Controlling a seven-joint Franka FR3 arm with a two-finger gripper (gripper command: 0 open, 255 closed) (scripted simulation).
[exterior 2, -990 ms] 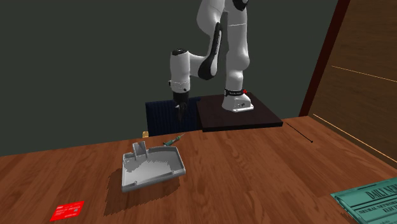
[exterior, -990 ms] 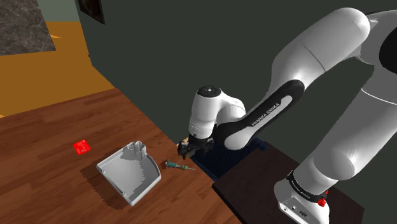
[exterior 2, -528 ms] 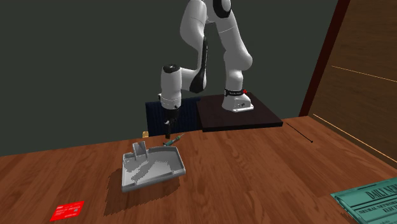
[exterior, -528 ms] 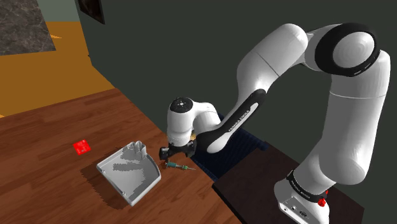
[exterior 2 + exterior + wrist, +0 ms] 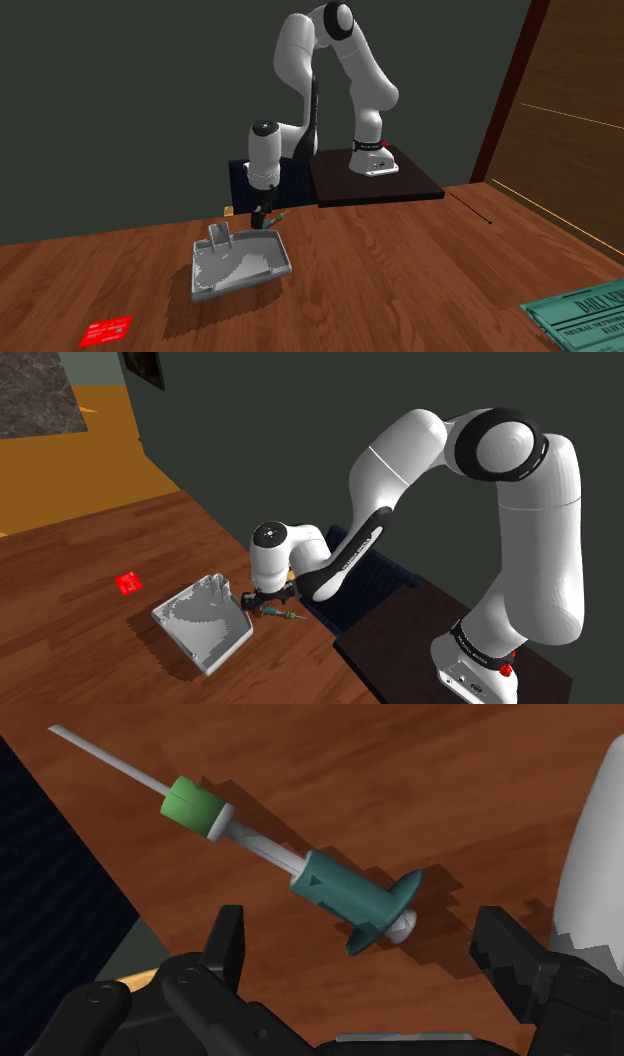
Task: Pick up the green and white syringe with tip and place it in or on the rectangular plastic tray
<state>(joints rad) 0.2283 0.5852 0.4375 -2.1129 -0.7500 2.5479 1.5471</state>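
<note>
Hovering low over syringe (image 5: 345, 889), fingers (image 5: 228, 944) stood wide apart, holding nothing; syringe lay flat on bench (image 5: 80, 632) just beside tray (image 5: 200, 627), untouched; grasp, lift and placement judged all left to do.

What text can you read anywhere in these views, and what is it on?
"FRANKA EMIKA": white lettering on the arm's dark forearm.
Teal newspaper: dark print, cut off at the picture's edge, reading "DAILY NE…", with "NEURAL NETWOR…" and "ELECT…" below.
Red card: white marks, too small to read.
Band at the arm's base: white marks, too small to read.
Syringe: no lettering.
</note>
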